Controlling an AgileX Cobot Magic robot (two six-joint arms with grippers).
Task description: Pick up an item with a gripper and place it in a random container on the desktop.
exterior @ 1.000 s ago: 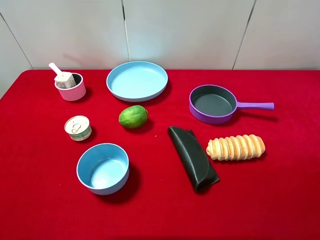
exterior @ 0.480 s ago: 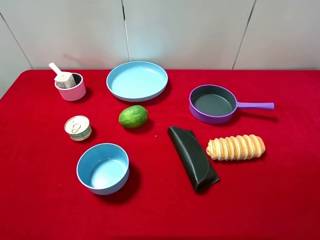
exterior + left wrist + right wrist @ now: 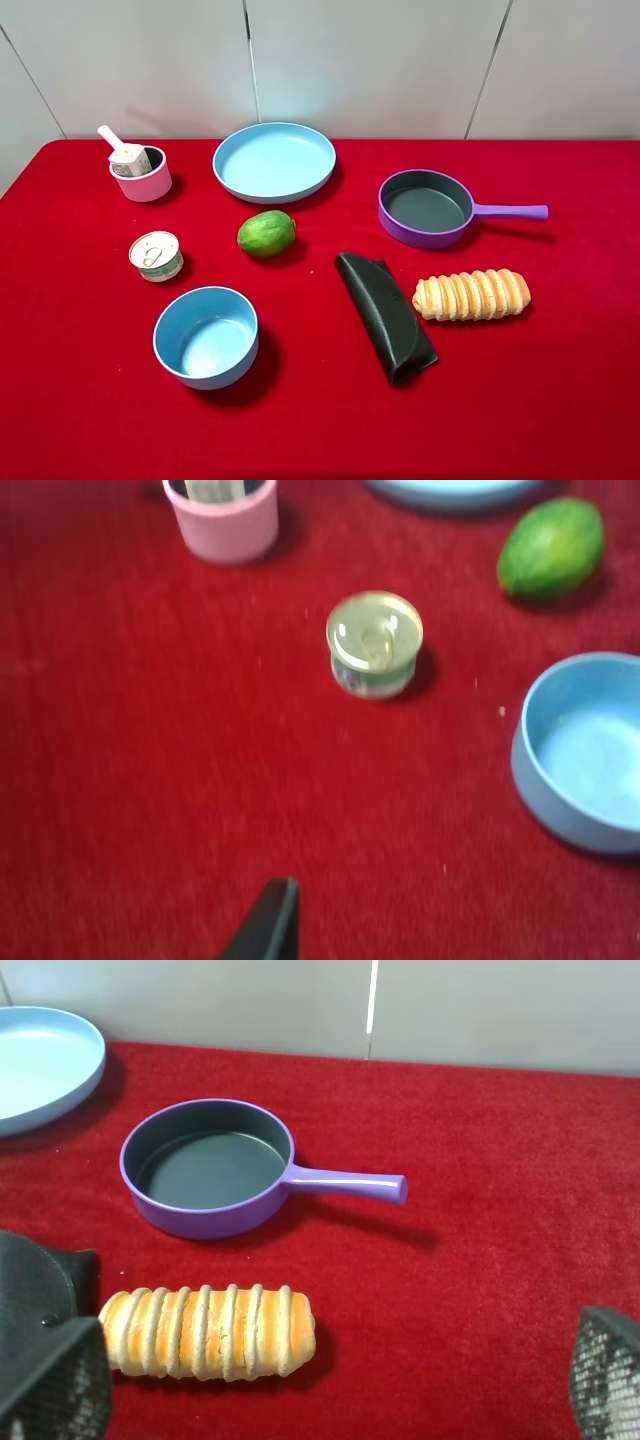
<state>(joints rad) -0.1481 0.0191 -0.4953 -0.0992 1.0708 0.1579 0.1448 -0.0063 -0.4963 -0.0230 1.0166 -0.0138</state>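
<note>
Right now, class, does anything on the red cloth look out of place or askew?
Only one thing: the small carton sits tilted in the pink saucepan at the far left, poking above the rim. Everything else rests flat on the cloth, unspilled.

A: Tabletop (image 3: 560, 400) bright red cloth; saucepan (image 3: 148, 182) pink outside, dark inside; carton (image 3: 128, 160) white and pale yellow, small printed pictures.

B: Confirmed; plate (image 3: 274, 161) and bowl (image 3: 206, 336) both light blue; frying pan (image 3: 425, 207) purple with dark grey interior, handle purple too.

A: Lime (image 3: 266, 233) green; tin can (image 3: 156, 256) with pale metal lid, greenish-white label; bread roll (image 3: 471, 294) golden with orange-brown ridges, striped.

B: Glasses case (image 3: 386, 315) black, slightly shiny; right fingers (image 3: 52, 1385) dark with a mesh-like texture; wall (image 3: 360, 60) pale grey.
</note>
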